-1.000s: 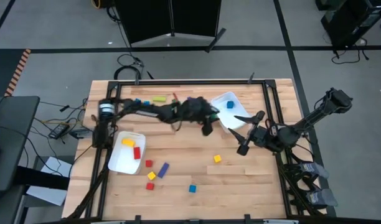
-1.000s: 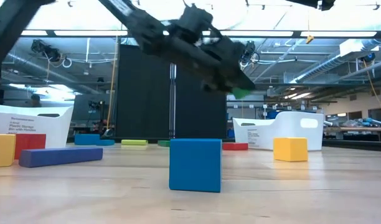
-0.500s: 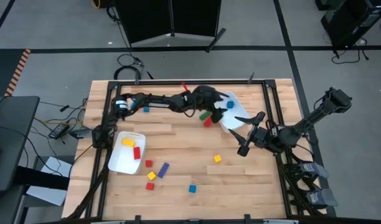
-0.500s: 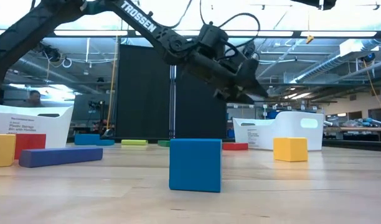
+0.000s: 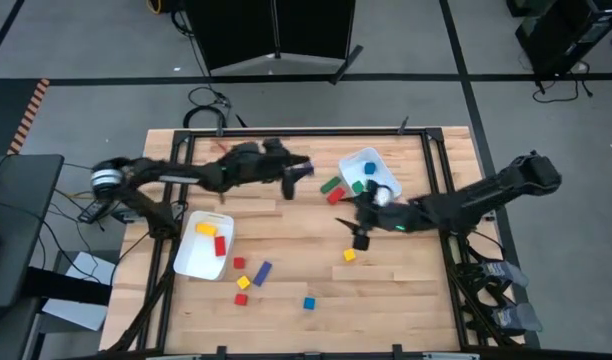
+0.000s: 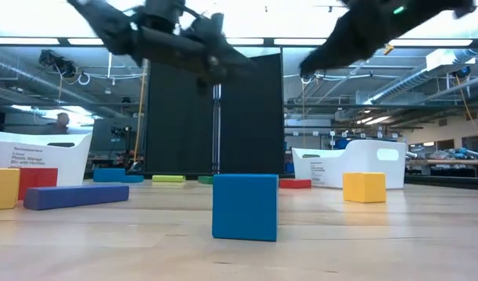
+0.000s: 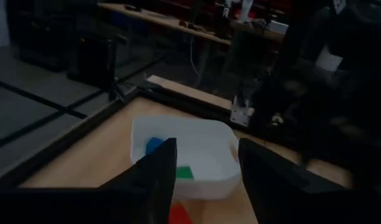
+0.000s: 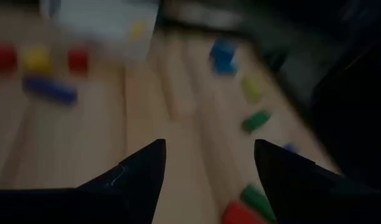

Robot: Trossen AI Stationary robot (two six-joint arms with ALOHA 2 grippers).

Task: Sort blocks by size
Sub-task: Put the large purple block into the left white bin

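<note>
Small wooden blocks lie scattered on the table: a yellow cube (image 5: 349,256), a blue cube (image 5: 309,302), and a purple bar (image 5: 261,272) with red and yellow cubes near the front left. A green bar (image 5: 333,185) and a red block (image 5: 336,197) lie beside the right white tray (image 5: 384,168), which holds a blue cube (image 7: 154,145) and a green cube (image 7: 184,172). The left white tray (image 5: 191,262) holds a yellow and a red block. My left gripper (image 5: 298,172) is open and empty above the far middle. My right gripper (image 5: 351,228) is open and empty above the table's middle, just beyond the yellow cube.
A raised black frame runs along the table's edges (image 5: 286,131). Bare wood lies between the two trays and at the front right. In the low view the blue cube (image 6: 244,206) stands closest, and the yellow cube (image 6: 364,187) stands to its right.
My left gripper reached over the right tray with a green block, let it go, and has drawn back toward the table's left; a green cube now lies in that tray. My right gripper has swung from beside the right tray toward the table's middle.
</note>
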